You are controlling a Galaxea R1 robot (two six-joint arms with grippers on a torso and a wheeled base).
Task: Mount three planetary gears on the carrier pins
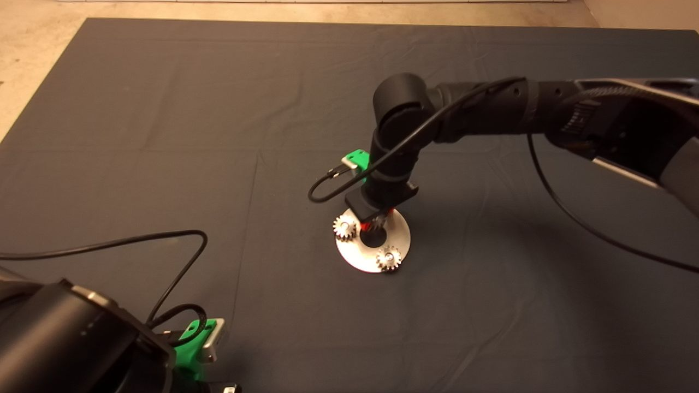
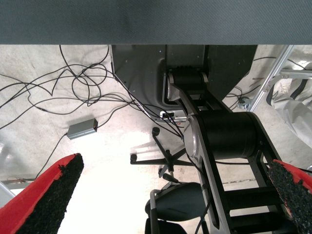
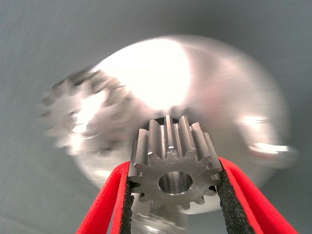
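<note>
Gear three (image 3: 173, 168) is clamped between the right gripper (image 3: 173, 195) fingers, closed to its width, directly above the disc (image 1: 401, 234). Two gears (image 1: 345, 227) (image 1: 388, 258) sit on the disc's pins. Left gripper (image 2: 170, 195), spread wide and empty, is parked well apart from the disc.

The head camera looks down from above and in front on the counter (image 1: 136, 109), wide enough to take in most of the dark mat and parts of both arms. The right wrist camera sits just behind the right end effector (image 3: 174, 185), facing along its fingers, very near a held gear (image 3: 173, 168) and the shiny disc (image 3: 229, 87) beyond. The head view shares that disc (image 1: 357, 256). The left wrist camera faces past the counter edge (image 2: 156, 22) to the floor (image 2: 44, 68), where cables and the robot's base show.
</note>
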